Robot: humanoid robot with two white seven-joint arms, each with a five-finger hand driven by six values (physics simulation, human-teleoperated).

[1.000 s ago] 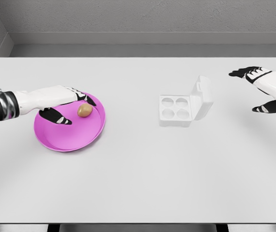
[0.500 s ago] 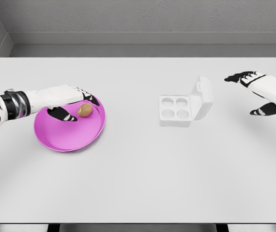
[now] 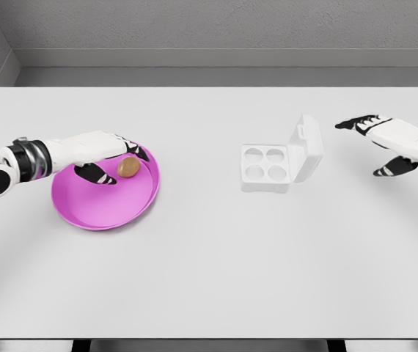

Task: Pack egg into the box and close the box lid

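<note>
A brown egg point(image 3: 127, 167) lies on the pink plate point(image 3: 106, 202) at the left of the table. My left hand point(image 3: 115, 160) reaches over the plate, its fingers spread around the egg, thumb at the left and fingertips point(image 3: 139, 152) just behind it; I cannot tell if they touch it. The white egg box point(image 3: 279, 159) stands right of the middle with its lid point(image 3: 308, 147) raised and all of its cups bare. My right hand point(image 3: 381, 143) hovers open to the right of the lid, apart from it.
A white table point(image 3: 209, 264) spans the view, with a grey wall behind its far edge. Nothing else stands on it besides the plate and the box.
The left hand has closed in on the egg, its thumb now nearer it. The right hand has drifted left toward the box lid.
</note>
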